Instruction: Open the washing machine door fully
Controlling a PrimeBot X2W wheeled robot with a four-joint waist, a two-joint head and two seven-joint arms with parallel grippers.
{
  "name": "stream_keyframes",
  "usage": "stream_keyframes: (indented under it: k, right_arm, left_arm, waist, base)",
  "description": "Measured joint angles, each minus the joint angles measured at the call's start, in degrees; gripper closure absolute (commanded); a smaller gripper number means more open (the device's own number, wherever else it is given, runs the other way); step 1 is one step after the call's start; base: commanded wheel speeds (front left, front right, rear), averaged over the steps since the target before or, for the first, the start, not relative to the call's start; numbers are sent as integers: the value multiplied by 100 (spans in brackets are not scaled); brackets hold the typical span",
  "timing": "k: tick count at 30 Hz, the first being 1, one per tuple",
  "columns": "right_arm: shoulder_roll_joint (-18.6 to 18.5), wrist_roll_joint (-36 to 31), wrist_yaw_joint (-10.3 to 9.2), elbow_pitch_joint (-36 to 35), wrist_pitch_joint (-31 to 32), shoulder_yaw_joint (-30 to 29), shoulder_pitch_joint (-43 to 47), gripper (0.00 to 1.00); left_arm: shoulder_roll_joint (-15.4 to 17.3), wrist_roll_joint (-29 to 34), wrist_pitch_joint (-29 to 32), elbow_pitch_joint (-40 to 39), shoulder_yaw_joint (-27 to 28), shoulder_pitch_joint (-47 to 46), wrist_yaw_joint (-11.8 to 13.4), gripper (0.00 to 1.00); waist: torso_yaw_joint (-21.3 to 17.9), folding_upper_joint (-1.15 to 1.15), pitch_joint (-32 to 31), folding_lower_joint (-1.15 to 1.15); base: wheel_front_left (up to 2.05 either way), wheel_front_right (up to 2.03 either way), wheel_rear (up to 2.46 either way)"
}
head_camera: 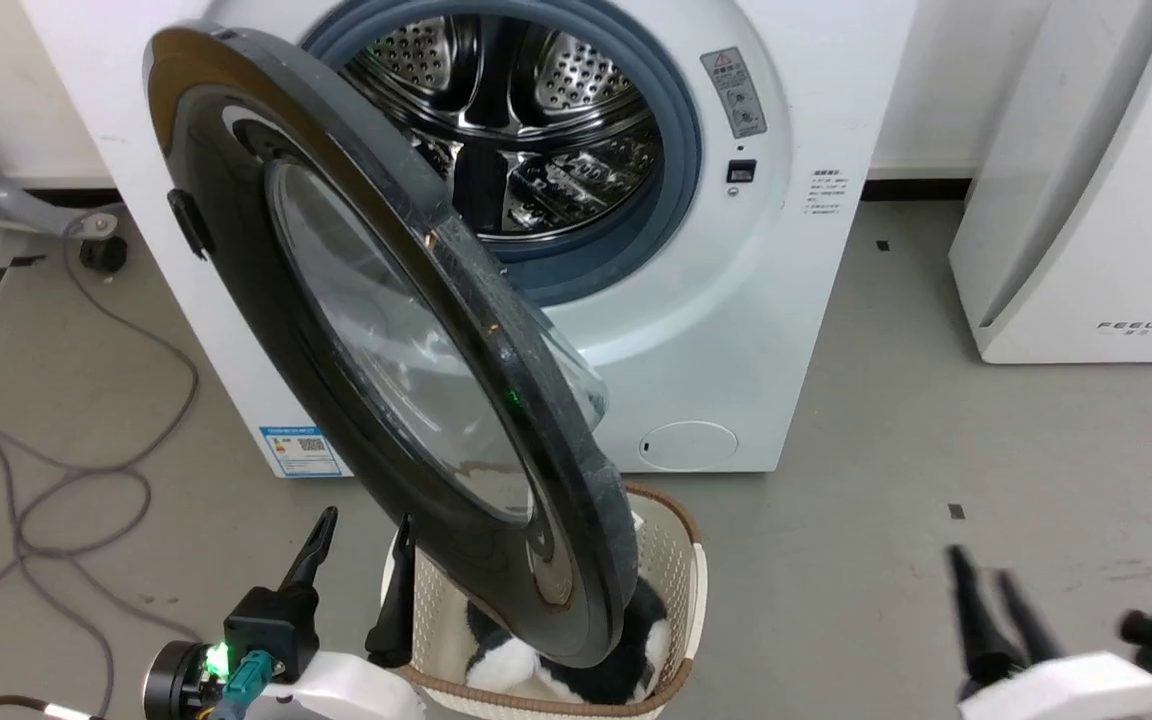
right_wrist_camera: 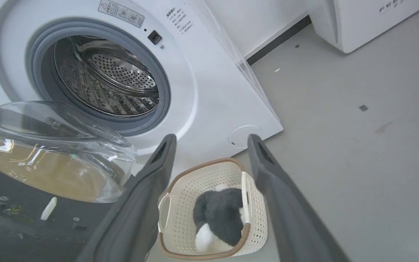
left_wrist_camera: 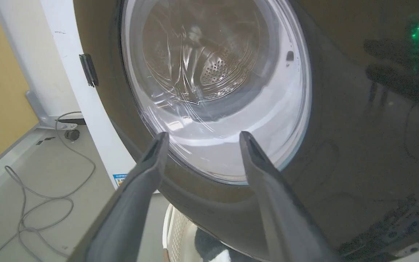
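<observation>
Up against the floor's far edge, by the wall, sits the washing machine [head_camera: 696, 330], its drum showing through the open mouth. The washing machine door [head_camera: 386, 340], hinged on the machine's left side, stands roughly half swung. Its glossy face is turned toward the left arm, and from the head camera its free edge hangs across the basket [head_camera: 674, 575] with the plush toy [right_wrist_camera: 218, 214] inside. Not fully open, I'd say: a good part of the swing is left.

Now the danger. The left gripper [head_camera: 366, 525], fingers spread with nothing between them, sits right by the door's outer face, low near the rim; contact I can't call. That's the wrong side for opening, and any push from there would drive the door back toward the drum. It's also parked where the door has to travel, so a wider swing could clip those fingers or the forearm. And the surface is slick and curved, so a hook on the rim could slide off. The basket's close by the free edge, and a dragging arm could tip it. The right gripper [head_camera: 979, 565], also spread and empty, hovers toward the floor's near right, well apart from the door.
</observation>
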Motion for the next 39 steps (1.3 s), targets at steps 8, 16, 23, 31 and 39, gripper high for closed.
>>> stream_keyframes:
  k: [8, 16, 23, 31, 39]
  right_arm:
    - [9, -2395, 1, -621, -704, -704, 198, 0]
    - [12, -3635, 1, -1809, -442, -345, 390, 0]
    - [14, -3889, 2, -2115, -76, 8, 677, 0]
    - [13, -3788, 2, -1984, -49, -34, 700, 0]
    - [13, -3783, 2, -1902, -40, -47, 697, 0]
  left_arm:
    - [5, -49, -10, 135, -5, 4, 25, 0]
    - [22, -78, -27, 175, -5, 5, 87, 0]
    - [46, -94, -53, 177, -20, 6, 96, 0]
    - [73, -108, -52, 178, -52, 5, 118, 100]
    - [112, -158, -63, -37, -31, 5, 170, 100]
  waist:
    - [-14, 0, -101, 0]
    - [-32, 0, -124, 0]
    - [-55, 0, -103, 0]
    - [-38, 0, -87, 0]
    - [-38, 0, -97, 0]
  base:
    - [0, 0, 0]
    - [0, 0, 0]
    - [0, 0, 0]
    - [0, 0, 0]
    - [0, 0, 0]
